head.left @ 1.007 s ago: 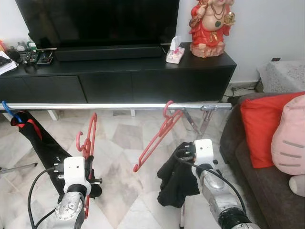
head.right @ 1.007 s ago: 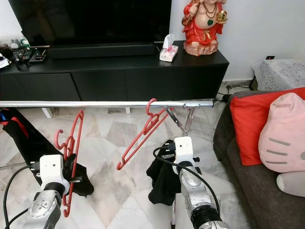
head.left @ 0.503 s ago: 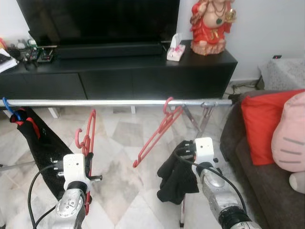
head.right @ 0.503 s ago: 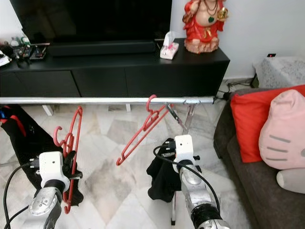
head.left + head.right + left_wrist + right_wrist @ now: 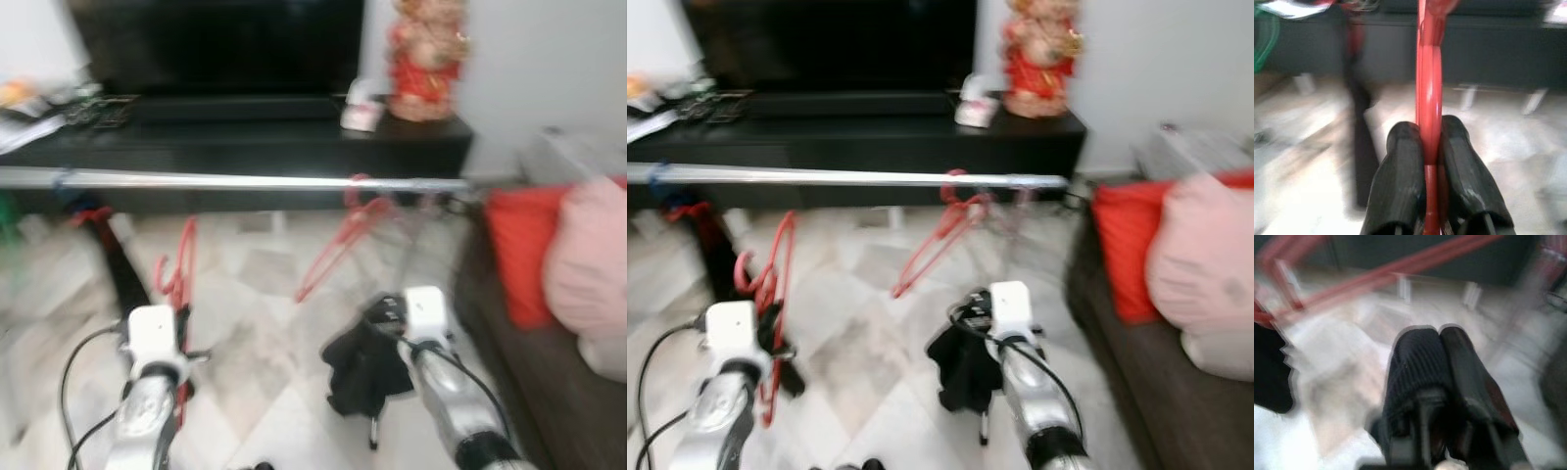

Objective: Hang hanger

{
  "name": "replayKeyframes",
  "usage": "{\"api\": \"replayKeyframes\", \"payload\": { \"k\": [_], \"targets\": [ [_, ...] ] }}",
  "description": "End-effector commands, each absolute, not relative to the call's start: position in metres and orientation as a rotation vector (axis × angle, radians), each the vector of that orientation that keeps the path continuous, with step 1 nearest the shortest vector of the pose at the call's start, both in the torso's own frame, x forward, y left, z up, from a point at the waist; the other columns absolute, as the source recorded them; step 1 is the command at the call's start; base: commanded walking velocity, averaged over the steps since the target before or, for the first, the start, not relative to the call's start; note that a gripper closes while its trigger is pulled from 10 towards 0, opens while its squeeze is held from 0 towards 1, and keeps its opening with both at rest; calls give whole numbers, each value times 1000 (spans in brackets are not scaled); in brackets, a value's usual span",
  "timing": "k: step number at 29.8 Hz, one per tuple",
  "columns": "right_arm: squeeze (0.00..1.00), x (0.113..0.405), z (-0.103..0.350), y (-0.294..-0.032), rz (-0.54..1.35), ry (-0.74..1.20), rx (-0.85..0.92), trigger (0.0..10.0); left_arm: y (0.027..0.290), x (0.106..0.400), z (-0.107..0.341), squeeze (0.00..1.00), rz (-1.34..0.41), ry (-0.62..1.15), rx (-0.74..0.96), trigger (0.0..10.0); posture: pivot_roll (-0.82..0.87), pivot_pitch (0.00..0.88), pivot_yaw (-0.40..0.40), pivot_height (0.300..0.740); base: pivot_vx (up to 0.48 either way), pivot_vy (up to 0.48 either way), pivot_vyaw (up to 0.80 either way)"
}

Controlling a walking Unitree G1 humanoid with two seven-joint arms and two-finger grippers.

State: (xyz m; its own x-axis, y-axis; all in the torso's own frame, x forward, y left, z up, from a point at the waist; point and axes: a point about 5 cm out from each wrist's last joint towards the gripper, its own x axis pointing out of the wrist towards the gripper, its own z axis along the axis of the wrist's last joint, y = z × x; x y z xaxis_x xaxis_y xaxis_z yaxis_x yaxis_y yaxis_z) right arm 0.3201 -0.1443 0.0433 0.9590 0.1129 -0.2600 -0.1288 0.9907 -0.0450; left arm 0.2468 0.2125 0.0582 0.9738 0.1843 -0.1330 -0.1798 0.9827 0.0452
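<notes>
A red hanger (image 5: pixel 1429 73) stands upright with my left gripper (image 5: pixel 1429 129) shut on its thin bar; in the left eye view that hanger (image 5: pixel 182 279) is low on the left, below the silver rail (image 5: pixel 245 181). A second red hanger (image 5: pixel 343 240) hangs tilted by its hook from the rail's right part. My right gripper (image 5: pixel 1439 333) is shut on a black cloth. It sits under that hanging hanger. All views are blurred.
Behind the rail stands a black TV console (image 5: pixel 245 147) with a red statue (image 5: pixel 423 59) on its right end. A sofa with a red cushion (image 5: pixel 514 245) and a pink plush (image 5: pixel 588 264) is on the right. Another dark garment (image 5: pixel 118 269) hangs at the rail's left.
The whole picture has shifted and blurred, so the camera has moved. Both grippers have moved, and the left one still grips the red hanger.
</notes>
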Motion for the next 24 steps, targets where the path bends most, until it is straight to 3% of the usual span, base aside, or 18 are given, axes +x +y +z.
{"api": "replayKeyframes", "payload": {
  "k": [1,19,24],
  "targets": [
    [0,318,42,-142,126,259,-53,10000,211,253,65,0,175,115,40,10000,-89,0,28,740,-285,0,0],
    [0,320,46,-143,128,248,-57,10000,212,252,66,0,179,114,36,10000,-92,0,26,740,-277,0,0],
    [0,322,48,-142,130,246,-57,10000,212,252,66,0,169,121,34,10000,-89,0,26,740,0,0,0]
  ]
}}
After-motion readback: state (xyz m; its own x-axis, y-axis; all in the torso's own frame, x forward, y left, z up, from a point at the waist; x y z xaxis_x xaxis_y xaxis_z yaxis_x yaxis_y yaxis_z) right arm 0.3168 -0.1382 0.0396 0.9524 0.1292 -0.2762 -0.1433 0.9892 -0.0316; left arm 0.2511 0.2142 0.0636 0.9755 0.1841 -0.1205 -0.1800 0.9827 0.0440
